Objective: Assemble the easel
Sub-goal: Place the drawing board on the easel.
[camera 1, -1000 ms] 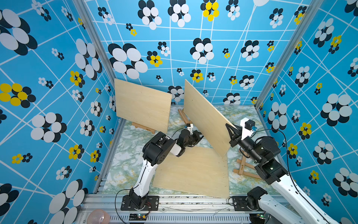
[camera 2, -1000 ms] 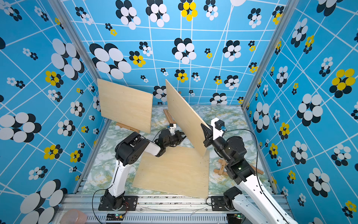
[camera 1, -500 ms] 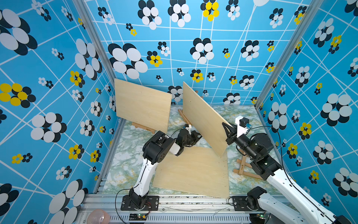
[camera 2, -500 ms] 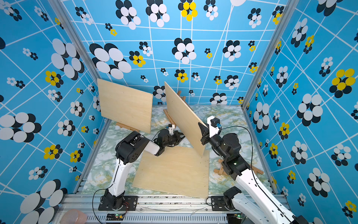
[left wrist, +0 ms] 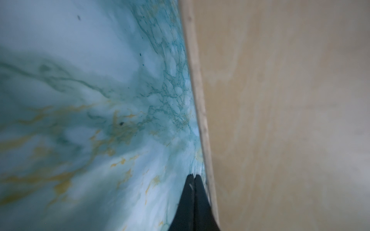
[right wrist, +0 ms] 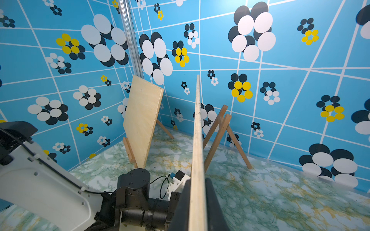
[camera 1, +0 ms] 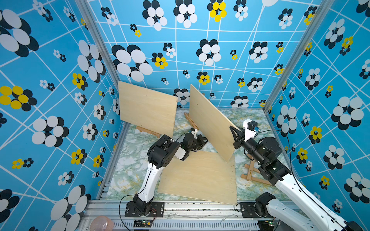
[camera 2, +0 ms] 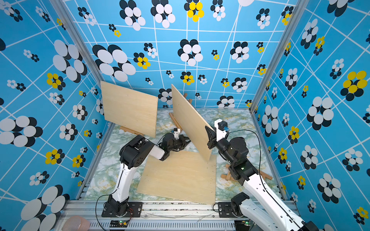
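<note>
A tilted board [camera 1: 210,124] is gripped by its edge in the right claw [camera 1: 235,134], above the middle of the bench [camera 1: 130,160]. A wooden easel [right wrist: 220,130] is seen just behind it, near the back edge. The left claw [left wrist: 193,181] is squeezed shut on nothing, low beside a flat board [camera 1: 198,176].

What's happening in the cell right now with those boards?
The right gripper is clamped on a plywood board, holding it on edge in front of the standing easel frame. The left gripper is shut and empty, low beside the flat board. A third board already leans on an easel at back left; a spare frame lies flat at right.
</note>
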